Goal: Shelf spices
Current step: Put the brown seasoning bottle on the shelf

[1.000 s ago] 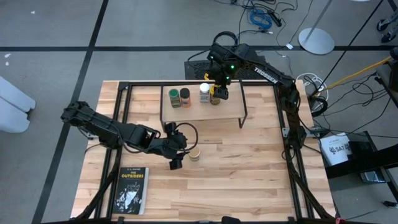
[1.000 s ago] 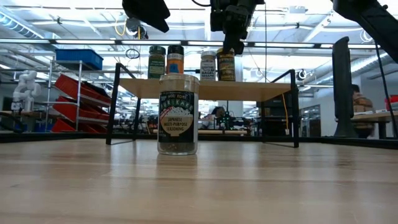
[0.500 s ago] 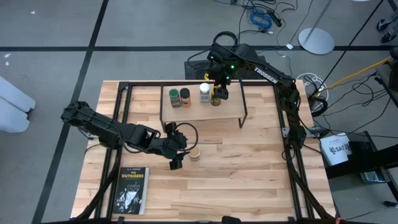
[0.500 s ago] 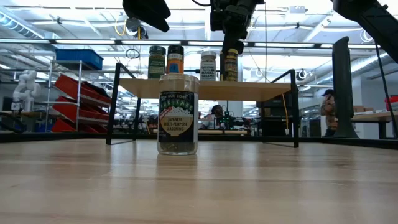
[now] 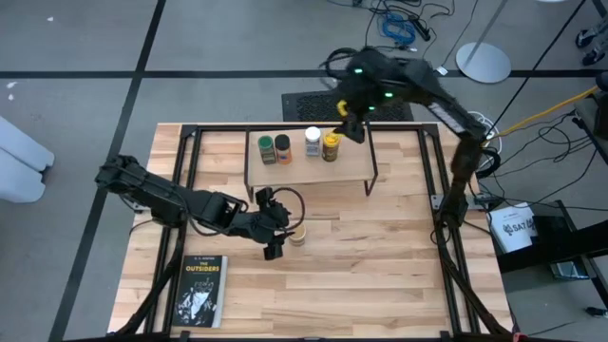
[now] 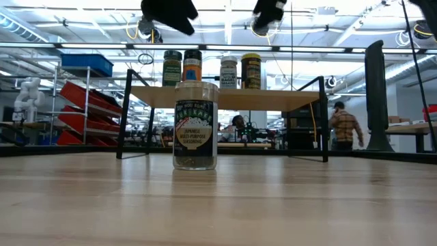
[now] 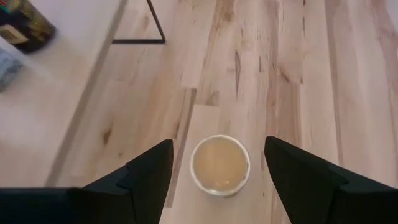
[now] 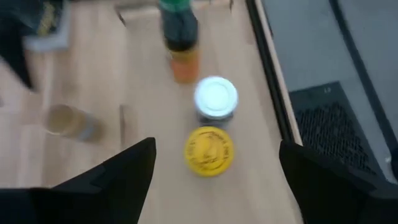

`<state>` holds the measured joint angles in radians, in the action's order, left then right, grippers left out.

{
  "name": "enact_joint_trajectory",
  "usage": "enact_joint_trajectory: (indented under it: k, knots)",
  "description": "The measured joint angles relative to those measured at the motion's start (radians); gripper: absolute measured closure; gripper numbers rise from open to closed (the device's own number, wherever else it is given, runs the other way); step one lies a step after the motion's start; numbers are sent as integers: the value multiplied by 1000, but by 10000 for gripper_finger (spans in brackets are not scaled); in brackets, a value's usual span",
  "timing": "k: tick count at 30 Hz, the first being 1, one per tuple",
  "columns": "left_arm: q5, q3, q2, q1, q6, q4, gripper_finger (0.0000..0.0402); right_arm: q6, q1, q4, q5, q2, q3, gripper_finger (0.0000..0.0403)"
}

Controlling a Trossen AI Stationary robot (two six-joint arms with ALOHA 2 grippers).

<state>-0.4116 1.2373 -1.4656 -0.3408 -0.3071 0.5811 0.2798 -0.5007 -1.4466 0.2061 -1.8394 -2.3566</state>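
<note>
The shelf (image 5: 309, 163), a light plank on black wire legs, stands at the table's far middle. Four jars stand on it: green lid (image 5: 266, 146), black lid with orange body (image 5: 282, 147), white lid (image 5: 313, 142) and yellow lid (image 5: 331, 145). They also show in the low view, for instance the yellow-lidded jar (image 6: 250, 70). The tan-lidded jar (image 5: 297, 234) stands upright on the table. My left gripper (image 7: 217, 149) is open above it, one finger on either side and apart from it. My right gripper (image 8: 216, 155) is open and empty, high above the yellow-lidded jar (image 8: 209, 151).
A black book (image 5: 200, 290) lies flat near the table's front left. Black rails (image 5: 193, 152) frame the tabletop. Bare wood lies between the shelf and the front edge. A person (image 6: 343, 126) walks in the room far behind the table.
My right gripper has come off the yellow-lidded jar and gone up and toward the table's far right. The jar stays upright on the shelf beside the white-lidded one.
</note>
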Motion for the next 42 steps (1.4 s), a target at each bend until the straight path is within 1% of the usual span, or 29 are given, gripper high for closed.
enact_joint_trajectory:
  k: [5, 8, 10, 13, 17, 20, 22, 24, 26, 29, 32, 36, 42]
  knots:
    - [43, 0, -78, -2, -13, -9, 134, -74, 100, -59, -18, 131, 0, 73]
    - [67, 0, -132, -2, -3, -8, 114, -150, 212, -123, -134, 189, 1, 73]
    - [67, 0, -163, -2, 2, -10, 95, -208, 299, -121, -217, 225, 34, 73]
    - [21, 0, -196, 5, -2, -20, 67, -293, 426, -118, -284, 280, 112, 73]
    - [15, 0, -215, 23, -9, -21, 41, -401, 562, -106, -408, 343, 259, 73]
    - [17, 0, -221, 39, -9, -23, 34, -452, 631, -53, -454, 384, 406, 73]
    - [63, 0, -222, 55, -3, -21, 34, -483, 670, 0, -467, 416, 509, 73]
    - [128, 0, -222, 69, -2, -24, 34, -501, 698, 70, -470, 445, 614, 73]
    - [169, 0, -222, 78, -1, -22, 34, -513, 722, 146, -470, 467, 713, 73]
    - [182, 0, -222, 85, 16, -22, 34, -523, 743, 280, -471, 499, 840, 73]
    - [216, 0, -223, 91, 33, -28, 38, -521, 753, 405, -472, 517, 941, 73]
    - [225, 0, -229, 99, 32, -30, 65, -501, 753, 514, -471, 519, 1023, 73]
    - [216, 0, -235, 100, 25, -35, 106, -488, 752, 564, -471, 519, 1062, 73]
